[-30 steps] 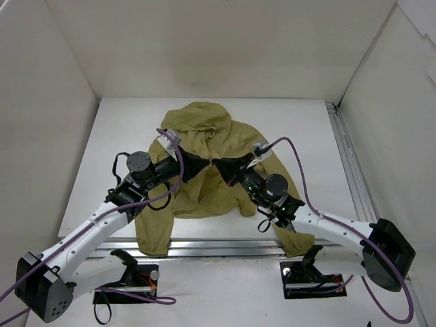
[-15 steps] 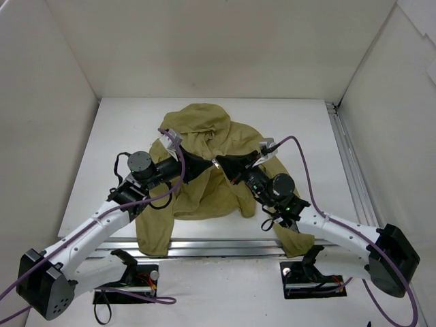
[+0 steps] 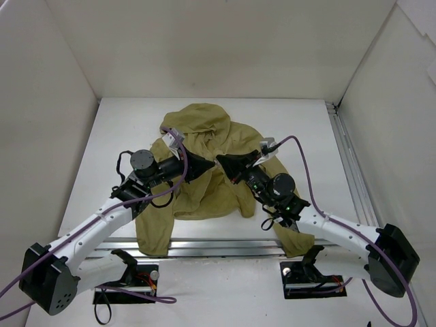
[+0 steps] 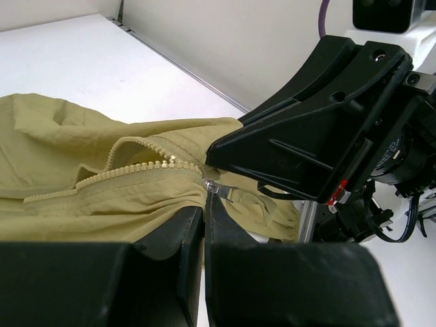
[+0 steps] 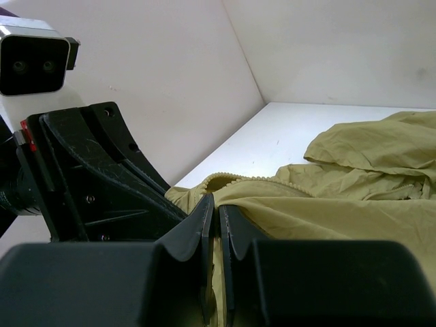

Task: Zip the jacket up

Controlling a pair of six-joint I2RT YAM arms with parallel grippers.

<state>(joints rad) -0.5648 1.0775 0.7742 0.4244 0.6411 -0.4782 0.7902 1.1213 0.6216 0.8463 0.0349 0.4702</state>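
The olive-khaki jacket (image 3: 204,133) lies crumpled on the white table, hood toward the back. Both grippers meet at its front opening. My left gripper (image 3: 210,165) is shut, and its tips (image 4: 204,212) sit right at the silver zipper slider (image 4: 210,185). Behind the slider, the zipper teeth (image 4: 122,174) run left, partly joined. My right gripper (image 3: 221,161) is shut on the jacket's front edge (image 5: 216,208), just below the zipper teeth (image 5: 248,178). The two grippers' tips almost touch. The chest logo is hidden.
White enclosure walls stand on three sides. An aluminium rail (image 3: 225,246) runs along the table's front edge and another (image 3: 349,163) along its right side. Both sleeves (image 3: 151,231) hang over the front rail. Purple cables (image 3: 300,170) loop above both arms.
Both grippers have closed in on each other at the jacket's front opening. The right arm's elbow shifted right, the left gripper reached slightly right, and the fabric between them rose a little.
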